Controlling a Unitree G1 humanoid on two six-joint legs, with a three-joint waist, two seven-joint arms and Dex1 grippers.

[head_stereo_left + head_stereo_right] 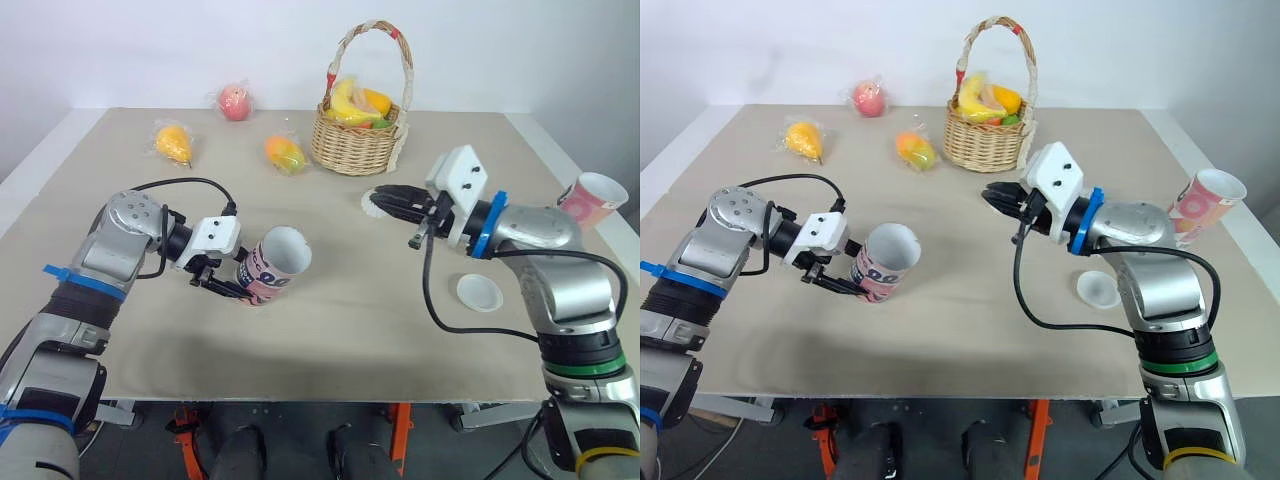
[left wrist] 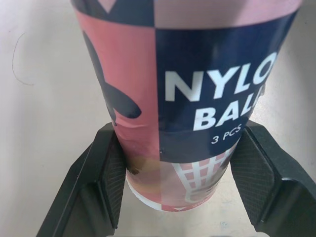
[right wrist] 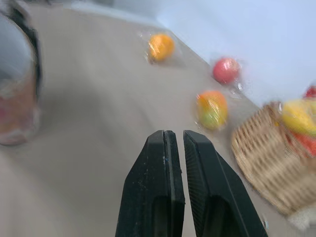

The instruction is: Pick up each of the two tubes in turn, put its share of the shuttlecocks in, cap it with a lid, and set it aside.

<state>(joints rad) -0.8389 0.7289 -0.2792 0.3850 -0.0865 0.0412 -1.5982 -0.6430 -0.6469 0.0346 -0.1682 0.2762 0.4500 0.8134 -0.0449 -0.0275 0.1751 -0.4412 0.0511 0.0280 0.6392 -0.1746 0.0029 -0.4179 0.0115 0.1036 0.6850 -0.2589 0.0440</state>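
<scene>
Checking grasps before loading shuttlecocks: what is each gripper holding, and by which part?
The left gripper clamps the tube across its sides near the base, opposite the open mouth. The right gripper holds nothing, fingers shut.

Silver arms [image 1: 130, 225], blue bands [image 1: 497, 222], black cables [image 1: 430, 290], white wrist housings [image 1: 460, 178]
</scene>
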